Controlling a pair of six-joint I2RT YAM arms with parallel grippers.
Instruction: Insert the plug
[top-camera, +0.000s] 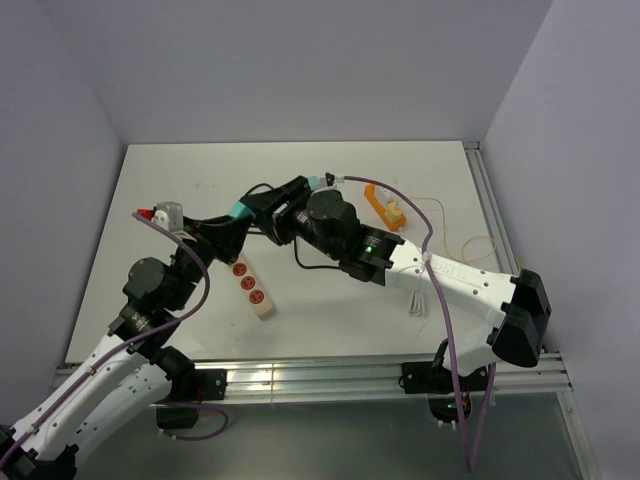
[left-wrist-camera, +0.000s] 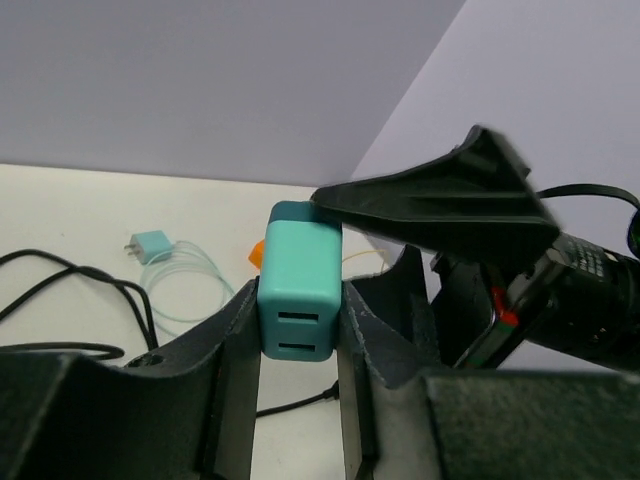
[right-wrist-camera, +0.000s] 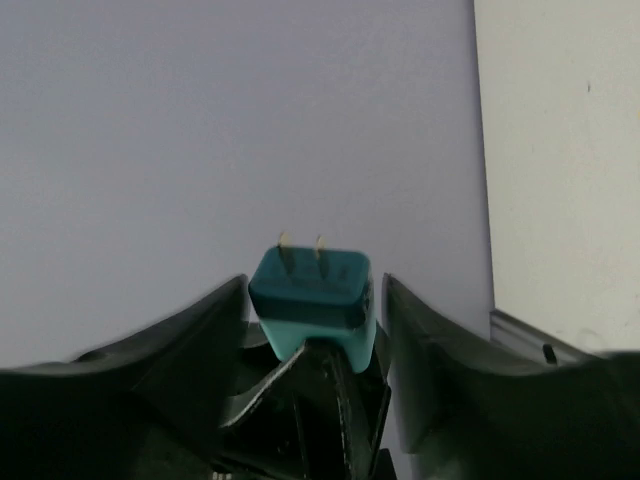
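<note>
A teal plug block (left-wrist-camera: 300, 270) is clamped between my left gripper's (left-wrist-camera: 298, 305) fingers, its two slots facing the left wrist camera. In the right wrist view its two metal prongs point up (right-wrist-camera: 310, 285). My right gripper (right-wrist-camera: 312, 300) is open, one finger on each side of the plug with gaps showing. One right finger (left-wrist-camera: 440, 195) reaches over the plug's top. In the top view both grippers meet at the plug (top-camera: 238, 213), held above the table. The white power strip (top-camera: 252, 285) with red sockets lies on the table below them.
A second small teal plug (left-wrist-camera: 150, 245) with a pale coiled cable lies at the back (top-camera: 318, 181). An orange object (top-camera: 385, 205) sits to its right. A black cable (left-wrist-camera: 70, 280) runs across the table. A metal rail (top-camera: 490, 215) edges the table's right side.
</note>
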